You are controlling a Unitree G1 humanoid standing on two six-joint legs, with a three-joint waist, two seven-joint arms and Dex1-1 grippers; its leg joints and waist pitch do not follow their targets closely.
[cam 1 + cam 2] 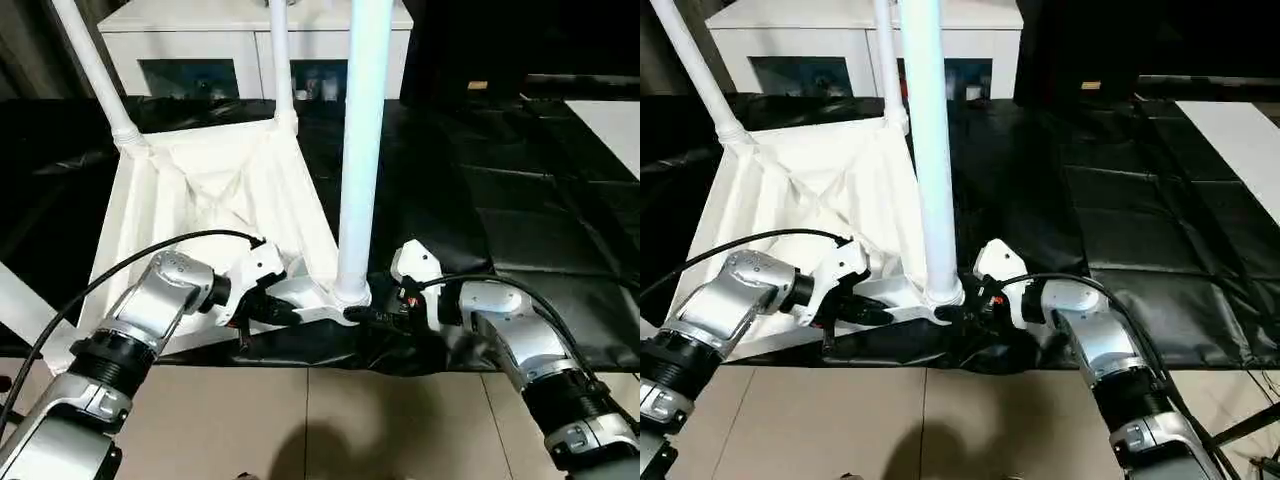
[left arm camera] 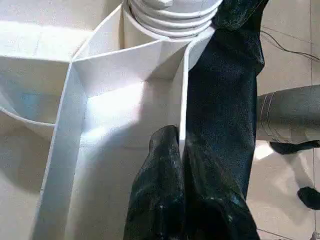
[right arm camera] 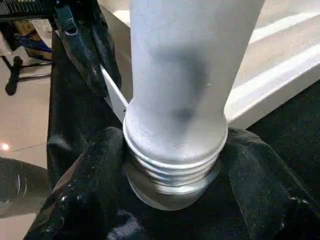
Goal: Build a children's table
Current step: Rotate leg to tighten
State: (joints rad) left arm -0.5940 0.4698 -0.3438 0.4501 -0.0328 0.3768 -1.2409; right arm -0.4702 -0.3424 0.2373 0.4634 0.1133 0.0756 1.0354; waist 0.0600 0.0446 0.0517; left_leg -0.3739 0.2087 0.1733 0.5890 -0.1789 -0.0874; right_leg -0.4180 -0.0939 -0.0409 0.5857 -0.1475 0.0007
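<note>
We pinch the rim of the upturned white ribbed plastic tabletop (image 1: 215, 200) with our left gripper (image 1: 268, 308); our right gripper (image 1: 385, 313) clasps the tapered white tube leg (image 1: 360, 150) at its socket, twisting squarely.

Even overhead light in head views. White table top (image 1: 200, 190) near blown out, rib detail washed. Glare streaks seen on black table cover (image 1: 520, 200). Soft shadow cast on floor (image 1: 330, 440) below table edge. Wrist views close-range: leg (image 3: 185, 75) soft, mottled w/ dark smudge; left gripper fingers (image 2: 160, 190) blurred, glossy highlights. Bright spot noted on floor tile.
</note>
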